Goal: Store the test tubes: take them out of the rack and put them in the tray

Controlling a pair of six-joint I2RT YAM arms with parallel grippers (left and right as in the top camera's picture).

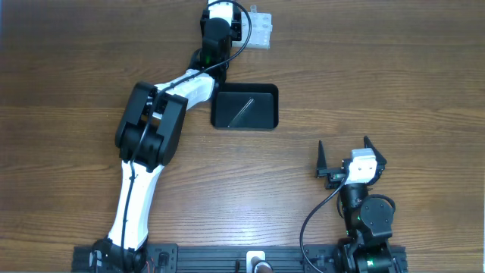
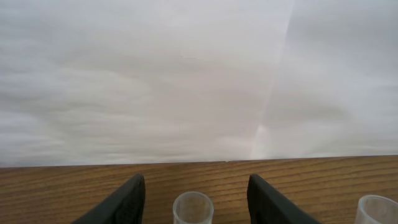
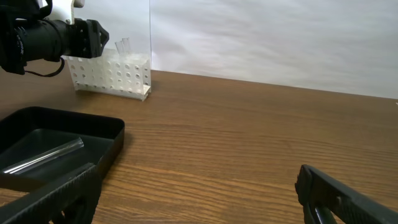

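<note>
With its jaws apart around a test tube (image 2: pixel 193 209) standing in the rack (image 1: pixel 261 30) at the far side, the left gripper (image 2: pixel 196 185) could, closing off-centre, tilt the rack or drop the glass short of the tray (image 1: pixel 275 106).

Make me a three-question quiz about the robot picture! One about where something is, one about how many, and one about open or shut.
1. Where is the rack?
A. past the far side of the tray
B. inside the tray
C. under the tray

2. How many tubes lie in the tray?
A. none
B. one
C. three

3. The right gripper is
A. open
B. shut on a tube
C. shut on nothing

Answers: A, the rack stands beyond the tray in the top view; B, a single tube lies slanted on the tray's floor; A, its fingers are spread with nothing between them.
</note>
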